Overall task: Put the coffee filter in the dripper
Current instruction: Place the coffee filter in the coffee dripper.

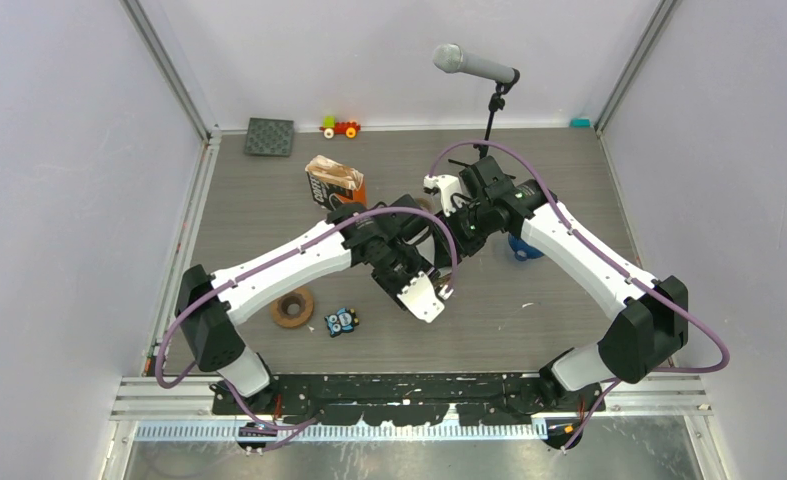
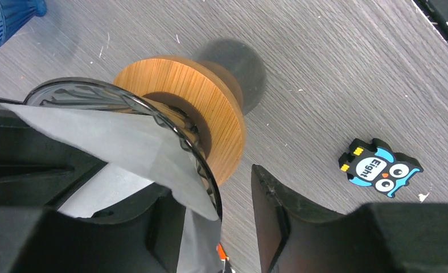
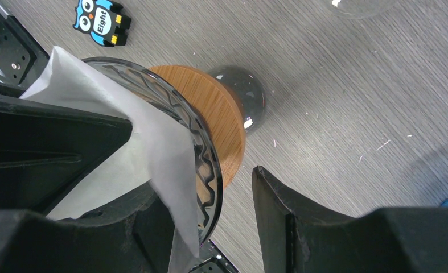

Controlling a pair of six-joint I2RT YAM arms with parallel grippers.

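Observation:
The dripper (image 2: 181,85) is a clear ribbed glass cone in a round wooden collar, seen tilted close to both wrist cameras. The white paper coffee filter (image 2: 113,142) lies inside the cone, its edge folding over the glass rim. My left gripper (image 2: 210,187) straddles that rim: one finger is inside against the filter, the other finger (image 2: 278,210) stands outside with a gap, so it is open. My right gripper (image 3: 204,185) straddles the dripper (image 3: 210,108) the same way, over the filter (image 3: 153,142), and is also open. In the top view both wrists meet mid-table and hide the dripper.
An owl-shaped toy (image 1: 341,321) and a wooden ring (image 1: 292,306) lie near the left arm. A blue cup (image 1: 524,248) sits under the right arm. Farther back are a coffee bag (image 1: 334,180), a microphone on a stand (image 1: 474,65), a dark mat (image 1: 269,136) and a toy car (image 1: 340,127).

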